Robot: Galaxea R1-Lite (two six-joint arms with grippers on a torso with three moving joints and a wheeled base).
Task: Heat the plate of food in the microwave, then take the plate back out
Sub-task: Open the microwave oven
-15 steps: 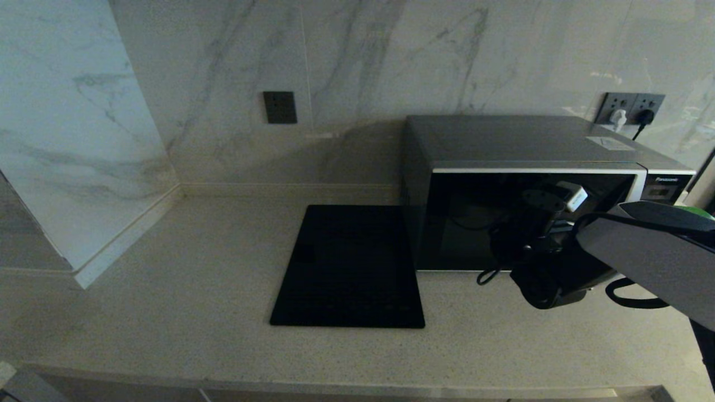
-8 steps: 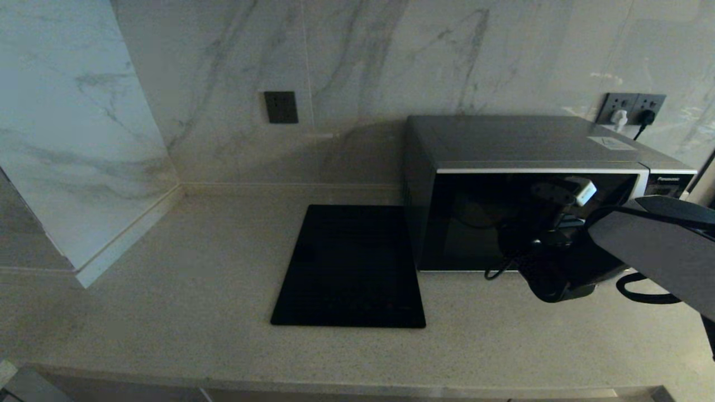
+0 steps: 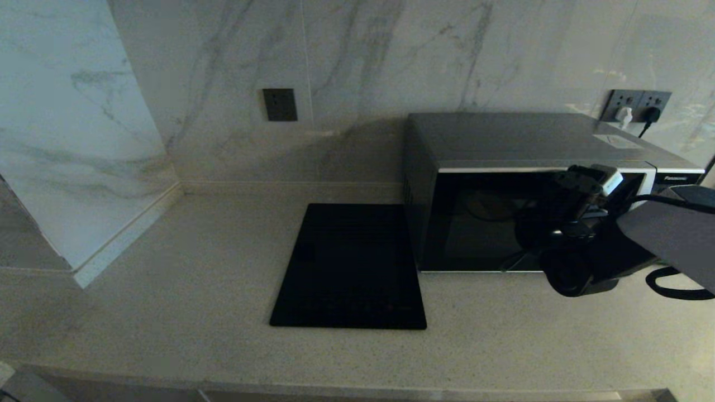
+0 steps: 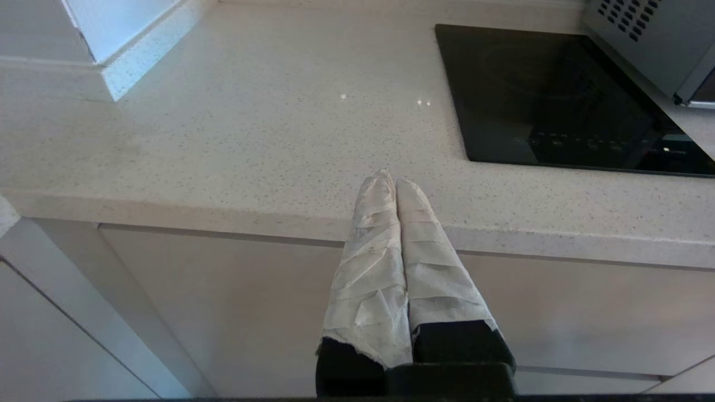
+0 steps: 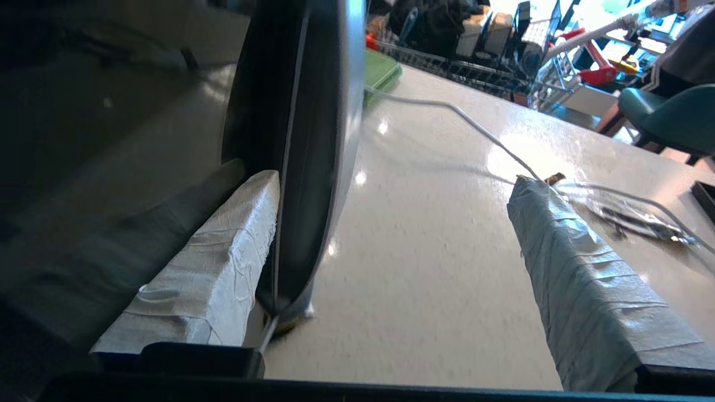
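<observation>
Three views are given. In the head view, the microwave is seen at the back right of the table, against the marble wall, with its black glass door facing forward. The right gripper is held in front of the door's right side, near the button panel. A flat black slab lies just beside the microwave on its left. Wall sockets with a plug are seen behind the oven. The plate of food is not seen in any view; whether it is inside the oven cannot be told through the dark glass.

In the left wrist view, the left gripper is parked at the table's front edge, its taped jaws pressed together on nothing.

In the right wrist view, the jaws are spread wide, and one taped finger lies against the door's edge while the other stands well apart over the table. A thin white cable and a green board lie beyond.

The door is judged stiff, smooth and slippery, best taken at its free edge. The oven looks heavy and unlikely to slide. The cable could be snagged as the door swings.
</observation>
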